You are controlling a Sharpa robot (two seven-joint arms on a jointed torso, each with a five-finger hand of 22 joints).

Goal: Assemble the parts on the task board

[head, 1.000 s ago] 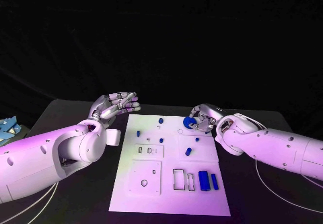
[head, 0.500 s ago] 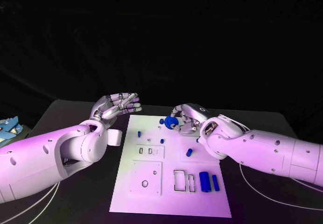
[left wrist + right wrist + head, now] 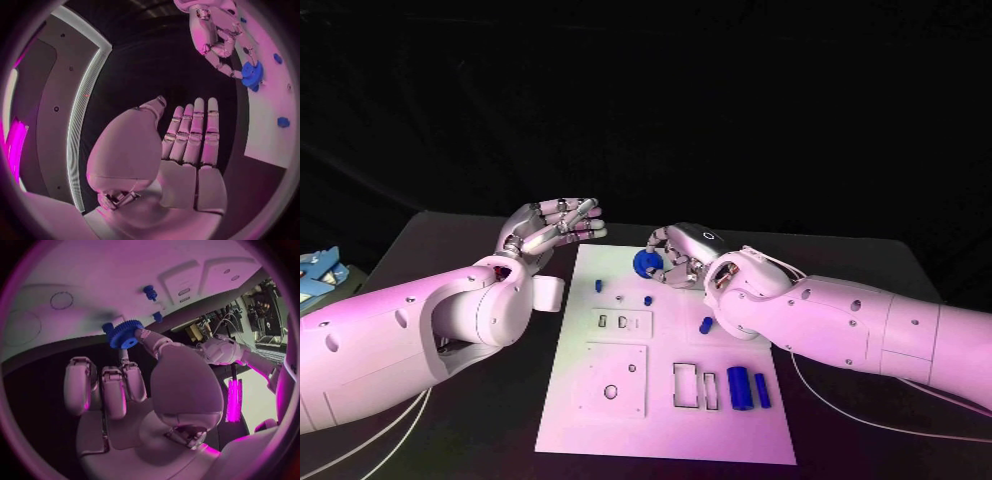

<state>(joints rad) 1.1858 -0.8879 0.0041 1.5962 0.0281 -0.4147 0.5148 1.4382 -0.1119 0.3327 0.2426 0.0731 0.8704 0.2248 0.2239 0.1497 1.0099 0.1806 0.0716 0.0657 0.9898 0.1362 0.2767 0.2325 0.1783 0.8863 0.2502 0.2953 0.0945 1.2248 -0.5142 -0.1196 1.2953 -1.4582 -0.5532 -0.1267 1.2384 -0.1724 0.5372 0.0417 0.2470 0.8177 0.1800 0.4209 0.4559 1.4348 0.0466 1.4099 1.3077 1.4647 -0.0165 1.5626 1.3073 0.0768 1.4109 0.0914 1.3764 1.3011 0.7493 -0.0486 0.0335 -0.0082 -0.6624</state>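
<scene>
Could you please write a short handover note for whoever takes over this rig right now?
Right hand holds a blue gear in its fingers, over the far end of the task board.
Left hand is open, holding nothing, raised beside the board's far left corner.
Small blue parts stand or lie mid-board; two blue cylinders lie near the front right.
Done: gear picked up. Left: seat it, then the remaining parts.

Non-task surroundings of the work area.
A black desk (image 3: 459, 235) carries the scene, backed by a black curtain (image 3: 646, 100) that rises behind its far edge. At the desk's left edge lies a small pale blue and white object (image 3: 318, 272), only partly in view, its kind not discernible. Thin white cables (image 3: 358, 452) trail across the desk near its near-left and near-right corners.
</scene>
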